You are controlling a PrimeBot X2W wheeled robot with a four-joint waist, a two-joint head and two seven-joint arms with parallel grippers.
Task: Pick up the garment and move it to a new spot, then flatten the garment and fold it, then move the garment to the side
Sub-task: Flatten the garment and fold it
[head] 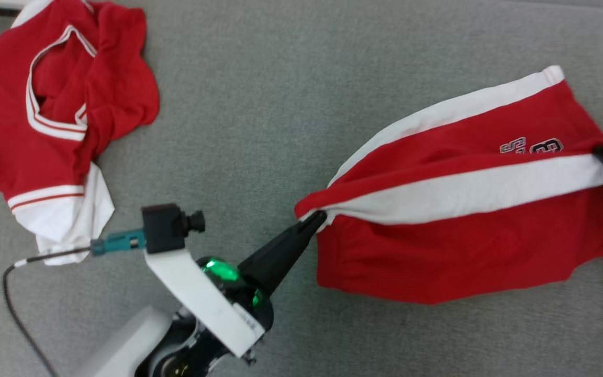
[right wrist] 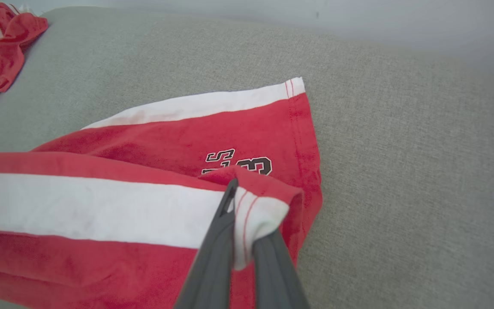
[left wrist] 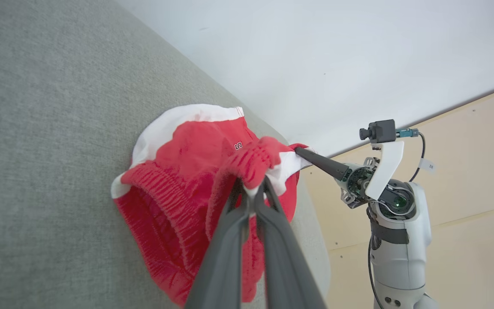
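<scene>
Folding step, judged from the lifted near side edge; fold not yet complete. Shows red shorts [head: 469, 209] with white side stripes, pulled out lengthwise over the grey upholstered surface [head: 259, 104], lower edge apparently resting on it. Pinched at the gathered elastic waistband by the left gripper [head: 316, 219], at 9 o'clock of the garment, fingers closed tight on a bunch of fabric. Pinched at the white leg hem by the right gripper [head: 601, 153], at 3 o'clock, fingers likewise closed with hem cloth wrapped between them. Next, probably: lower both ends together under even tension, laying the near side edge over the far one without trapping the long crease beneath the white stripe. Crumpled well apart at 10 o'clock: a second red jersey [head: 45, 115], not involved.
</scene>
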